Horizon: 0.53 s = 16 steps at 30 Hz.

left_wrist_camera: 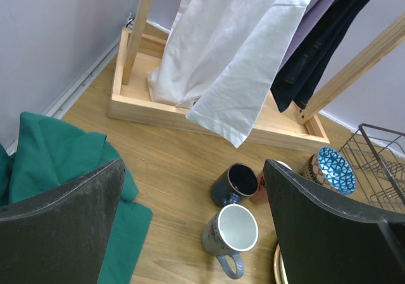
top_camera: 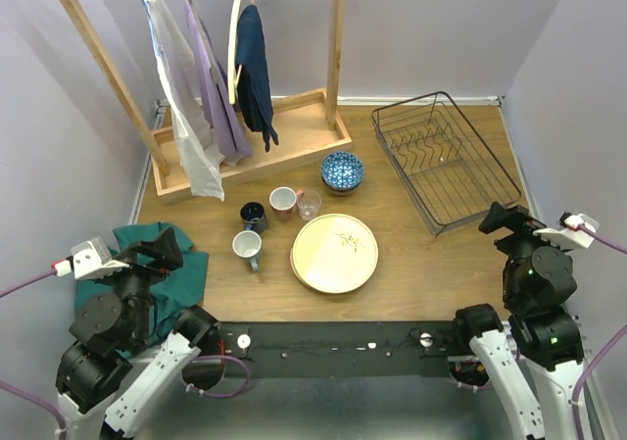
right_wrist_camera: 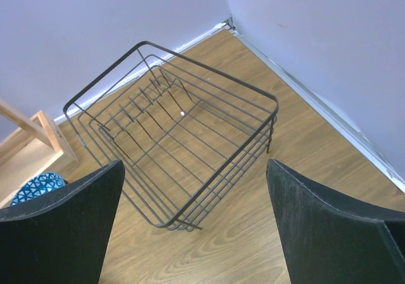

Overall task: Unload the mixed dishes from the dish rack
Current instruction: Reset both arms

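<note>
Dark wire dish rack (right_wrist_camera: 180, 135), upright tines (right_wrist_camera: 149, 104) inside (left gripper (left_wrist_camera: 195, 224), right gripper (right_wrist_camera: 195, 224): jaws wide, empty).

I see bare wood (top_camera: 407, 259) between plate (top_camera: 335, 253) and rack (top_camera: 446, 161): passage there. At centre mugs (top_camera: 248, 248), glass (top_camera: 310, 205), bowl (top_camera: 342, 171) crowd close together. Far left blocked by hanging clothes (top_camera: 196, 97). Near left edge lies green cloth (top_camera: 147, 264). From above rack is open, only tines (top_camera: 421, 148) inside.
</note>
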Available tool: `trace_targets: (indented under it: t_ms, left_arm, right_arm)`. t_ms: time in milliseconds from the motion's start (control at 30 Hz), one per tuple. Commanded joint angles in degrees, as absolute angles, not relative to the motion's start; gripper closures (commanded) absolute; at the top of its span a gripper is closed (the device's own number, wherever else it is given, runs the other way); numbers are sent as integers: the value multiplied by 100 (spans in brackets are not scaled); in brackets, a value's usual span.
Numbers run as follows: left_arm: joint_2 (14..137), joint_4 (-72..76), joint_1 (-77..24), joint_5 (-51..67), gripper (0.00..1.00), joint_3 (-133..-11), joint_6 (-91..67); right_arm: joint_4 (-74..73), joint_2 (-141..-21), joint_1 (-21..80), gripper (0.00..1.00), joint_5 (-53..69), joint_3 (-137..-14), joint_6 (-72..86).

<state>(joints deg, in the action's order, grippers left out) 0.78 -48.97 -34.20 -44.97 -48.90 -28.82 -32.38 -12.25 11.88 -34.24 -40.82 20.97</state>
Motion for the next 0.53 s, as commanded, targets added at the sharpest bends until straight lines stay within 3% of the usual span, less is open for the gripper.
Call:
trace_targets:
  t_ms: [0,500]
  left_arm:
    - [-422,-4649,-3401,-4650,1,-4729,-2882]
    - [-281,-4465,-3401,-4702,1,-4482,-3076]
  right_arm:
    - [-3366,-1195,1151,0,-3648,-4025,2153]
    - [-3410,-1336,1143,0,-3454,-4061,2101]
